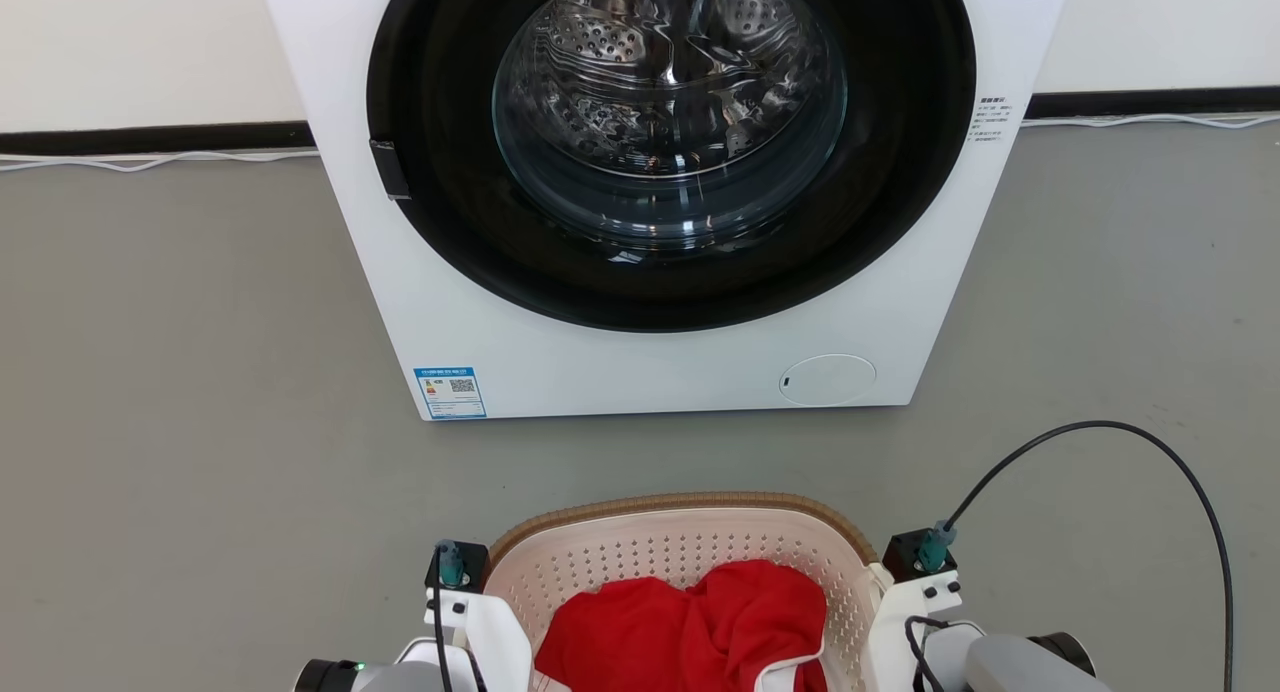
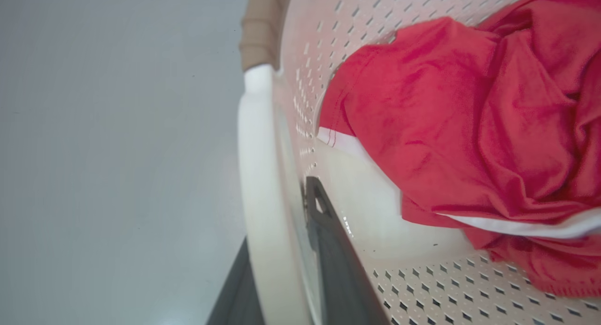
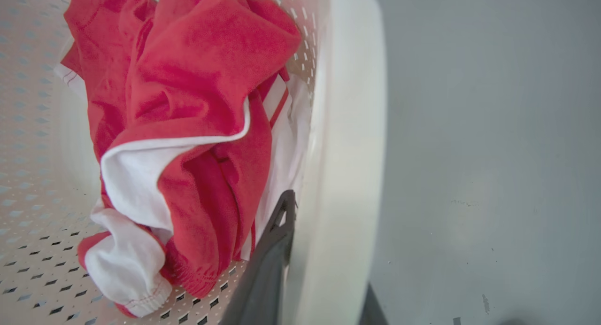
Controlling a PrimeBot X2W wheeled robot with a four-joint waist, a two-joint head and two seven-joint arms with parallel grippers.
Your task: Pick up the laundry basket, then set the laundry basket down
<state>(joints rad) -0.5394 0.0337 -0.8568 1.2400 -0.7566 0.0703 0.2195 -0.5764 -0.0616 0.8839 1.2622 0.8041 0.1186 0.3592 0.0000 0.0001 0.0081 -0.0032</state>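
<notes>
The left gripper [image 2: 281, 212], jaws nearly closed, clamps the left loop handle [image 2: 258, 174] of the cream-white perforated plastic laundry basket [image 1: 690, 500] at 6 o'clock. The right gripper [image 3: 328, 231] likewise clamps the right loop handle [image 3: 347, 151]. Uneven lifting could tilt the basket, slip a handle or spill the crumpled red garment [image 1: 690, 622]. The grey floor [image 1: 150, 372] lies open at 9 and 3 o'clock; the white front-loading washer [image 1: 650, 372] blocks 12 o'clock.

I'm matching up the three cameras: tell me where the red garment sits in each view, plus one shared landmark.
Head view: red garment at bottom centre, inside the laundry basket.
Left wrist view: red garment at upper right.
Right wrist view: red garment from upper left to centre.
Shared landmark: the laundry basket's perforated cream wall.
</notes>
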